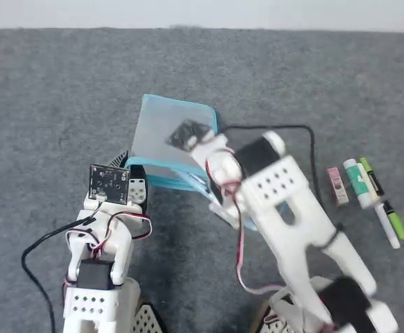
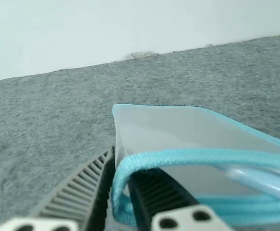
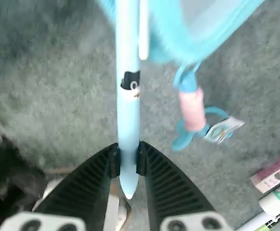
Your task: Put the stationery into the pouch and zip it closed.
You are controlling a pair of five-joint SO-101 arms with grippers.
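A: Closest in, what has the left gripper [image 2: 121, 166] got?

B: It is clamped on the blue-trimmed corner of the pouch [image 1: 167, 132], one ribbed finger on each side of the edge, and it lifts that edge off the carpet [image 1: 63, 97].

A: And the right gripper [image 3: 128, 161]?

B: It is clenched on a pale blue pen [image 3: 127, 101], near the pen's tapered end. The other end of the pen reaches into the pouch's mouth (the left wrist view shows it lying between the two blue zip edges).

A: So the zip is open?

B: Yes. The zip pull [image 3: 194, 106], with its pink bead and small tag, hangs loose beside the pen.

A: Anything not in the pouch?

B: Well off on the right arm's side lie a pink eraser [image 1: 337, 186], a white and green marker [image 1: 359, 182] just beside it, a green pen [image 1: 373, 176], and another white pen with a green end [image 1: 391, 223].

A: Beyond the pouch?

B: Grey carpet, then a pale wall [image 2: 130, 29].
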